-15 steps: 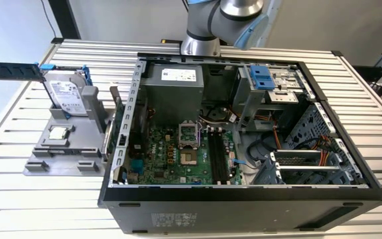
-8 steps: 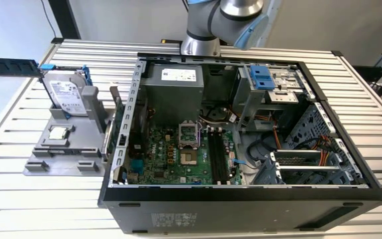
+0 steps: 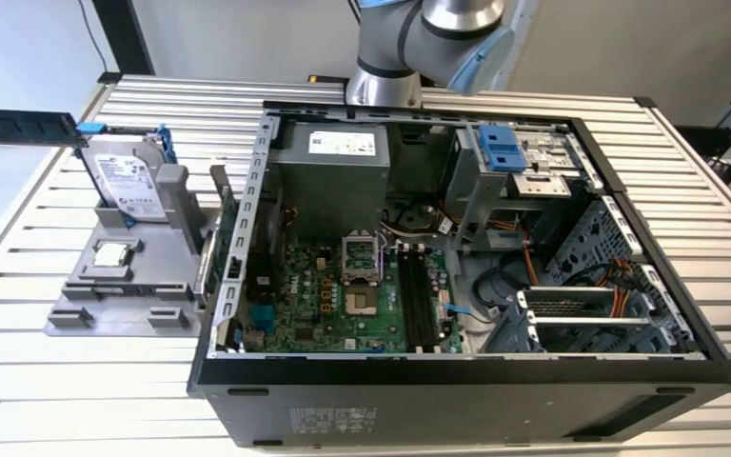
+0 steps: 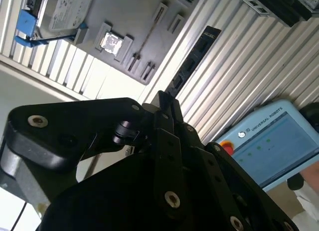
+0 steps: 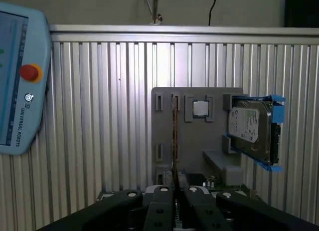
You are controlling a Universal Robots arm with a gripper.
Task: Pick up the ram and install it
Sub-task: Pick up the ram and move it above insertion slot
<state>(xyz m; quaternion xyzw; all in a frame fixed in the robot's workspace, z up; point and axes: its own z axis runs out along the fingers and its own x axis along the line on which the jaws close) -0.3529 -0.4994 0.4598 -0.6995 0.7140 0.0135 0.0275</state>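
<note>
The ram (image 5: 174, 136) is held in my gripper above the table, showing as a thin stick; the second wrist view has the ram (image 4: 149, 36) sticking out from the fingertips. In the exterior view the ram (image 3: 222, 205) is at the tray's side farthest from the computer case. My gripper (image 5: 175, 188) is well away from the tray, its black fingers together with the ram between them. In the second wrist view the gripper (image 4: 164, 99) comes to one closed point. The motherboard (image 3: 327, 305) lies in the open case, with long dark memory slots (image 3: 419, 295).
A silver hard drive (image 3: 125, 176) in a blue frame and a processor chip (image 3: 111, 254) sit on the grey tray (image 3: 125, 305). The black case (image 3: 467, 400) stands at the exterior view's right of it. A teach pendant (image 5: 20, 81) lies on the ribbed table.
</note>
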